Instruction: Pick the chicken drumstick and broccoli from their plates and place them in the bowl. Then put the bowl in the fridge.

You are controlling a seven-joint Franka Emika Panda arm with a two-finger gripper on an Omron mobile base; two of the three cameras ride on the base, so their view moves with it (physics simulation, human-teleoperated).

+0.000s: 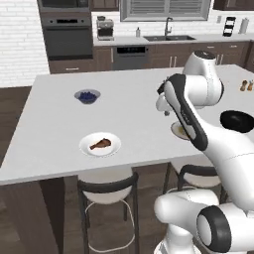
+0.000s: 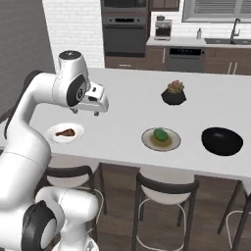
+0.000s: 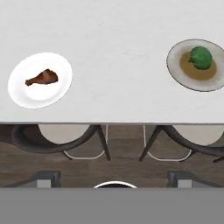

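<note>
Left base view: the chicken drumstick (image 1: 100,144) lay on the white plate (image 1: 113,140) near the counter's (image 1: 59,114) front edge. A small grey bowl of berries (image 1: 87,96) stood well behind it. The arm's forearm covered most of the grey-rimmed plate (image 1: 176,130). The black bowl (image 1: 237,120) sat at the right.

Right base view: the gripper (image 2: 87,112) hung above the counter, between the drumstick's plate and the broccoli (image 2: 160,133) on its plate; finger spacing could not be determined. The potted succulent (image 2: 174,92) stood behind the broccoli, the bowl beside it to the right.

Hand view: drumstick left, broccoli right, both plates well apart. Two stools (image 3: 57,142) stood below the counter edge.
</note>
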